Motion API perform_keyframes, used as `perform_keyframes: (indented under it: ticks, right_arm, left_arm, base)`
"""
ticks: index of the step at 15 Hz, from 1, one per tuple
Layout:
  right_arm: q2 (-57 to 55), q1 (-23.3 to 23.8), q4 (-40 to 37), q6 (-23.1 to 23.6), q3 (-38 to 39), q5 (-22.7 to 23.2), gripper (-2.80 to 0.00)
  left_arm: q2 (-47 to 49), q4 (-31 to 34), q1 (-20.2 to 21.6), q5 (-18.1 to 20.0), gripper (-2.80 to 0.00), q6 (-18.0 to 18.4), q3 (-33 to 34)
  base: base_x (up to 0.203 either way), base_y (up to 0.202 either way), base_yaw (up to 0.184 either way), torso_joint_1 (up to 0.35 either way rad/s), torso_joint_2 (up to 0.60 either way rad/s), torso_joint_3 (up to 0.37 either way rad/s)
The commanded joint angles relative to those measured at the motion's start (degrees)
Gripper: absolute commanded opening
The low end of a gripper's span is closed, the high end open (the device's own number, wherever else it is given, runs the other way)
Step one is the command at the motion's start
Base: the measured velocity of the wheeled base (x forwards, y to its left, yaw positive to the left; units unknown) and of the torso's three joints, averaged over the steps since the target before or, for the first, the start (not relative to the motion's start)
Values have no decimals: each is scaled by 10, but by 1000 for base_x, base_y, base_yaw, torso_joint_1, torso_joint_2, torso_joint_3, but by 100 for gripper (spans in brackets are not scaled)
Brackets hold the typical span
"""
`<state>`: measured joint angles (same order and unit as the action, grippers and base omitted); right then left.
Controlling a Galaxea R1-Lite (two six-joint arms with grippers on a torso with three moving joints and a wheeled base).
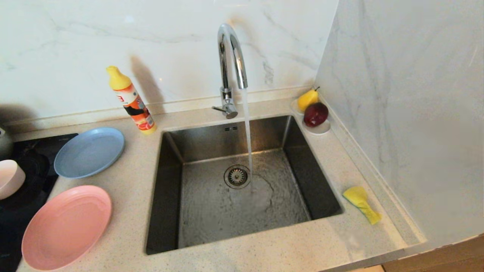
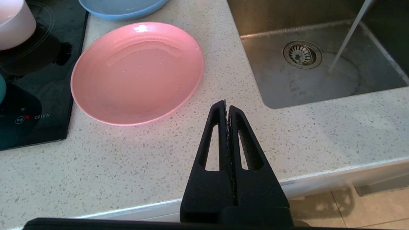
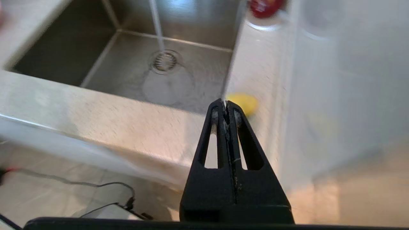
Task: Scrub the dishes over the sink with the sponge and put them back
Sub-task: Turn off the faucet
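The sink [image 1: 166, 196] fills the middle of the counter, with tap water running down near its drain [image 1: 237, 176]. Left of it lie the blue-grey plate [image 1: 89, 152] and the pink plate [image 1: 66, 227]; the pale bowl [image 1: 9, 177] sits on the black hob. The yellow sponge [image 1: 361, 204] lies on the counter right of the sink, free of any grip. My left gripper [image 2: 226, 105] is shut and empty above the counter's front edge, near the pink plate [image 2: 137, 72]. My right gripper [image 3: 224, 103] is shut and empty, held back over the front edge short of the sponge [image 3: 244, 103]. Neither arm shows in the head view.
A yellow and orange detergent bottle [image 1: 132, 102] stands behind the blue-grey plate. A white saucer [image 1: 319, 129] with a red apple [image 1: 315, 114] and a yellow pear [image 1: 307, 99] sits at the back right corner. A marble wall [image 1: 408, 113] closes the right side. The chrome tap [image 1: 230, 71] arches over the sink.
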<state>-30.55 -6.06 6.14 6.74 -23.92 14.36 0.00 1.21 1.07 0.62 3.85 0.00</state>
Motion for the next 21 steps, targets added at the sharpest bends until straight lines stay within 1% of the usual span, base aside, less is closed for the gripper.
perform_keyframes:
  ticks: [1, 2, 3, 5, 7, 10, 13, 17, 21]
  right_arm:
    - [122, 47, -36, 0, 31, 3, -280]
    - [155, 58, -48, -1, 50, 1, -280]
    - [176, 67, -53, -2, 81, -12, -280]
    - [197, 69, -47, -8, 148, -80, -280]
    - [233, 63, -40, 5, 212, -109, -280]
    - [305, 61, -58, 6, 235, -118, -280]
    - [306, 62, -63, 5, 238, -119, -280]
    - [306, 62, -63, -17, 239, -120, -280]
    - [306, 62, -63, -17, 239, -121, -280]
  left_arm:
    - [1, 0, 1, 0, -280, 0, 1]
    - [1, 0, 0, 0, -280, 0, 1]
    - [1, 0, 0, 0, -280, 0, 1]
    - [1, 0, 1, 0, -280, -1, 1]
    - [1, 0, 1, 0, -280, -3, 1]
    - [1, 0, 0, 0, -280, -7, 1]
    - [1, 0, 0, -1, -280, -10, 0]
    - [1, 0, 0, -1, -280, -11, 1]
    - [1, 0, 0, -1, -280, -12, 1]
  base:
    - [0, 0, 0, 0, 0, 0]
    - [0, 0, 0, 0, 0, 0]
    - [0, 0, 0, 0, 0, 0]
    - [0, 0, 0, 0, 0, 0]
    - [0, 0, 0, 0, 0, 0]
    - [0, 0, 0, 0, 0, 0]
    - [0, 0, 0, 0, 0, 0]
    - [0, 0, 0, 0, 0, 0]
    - [0, 0, 0, 0, 0, 0]
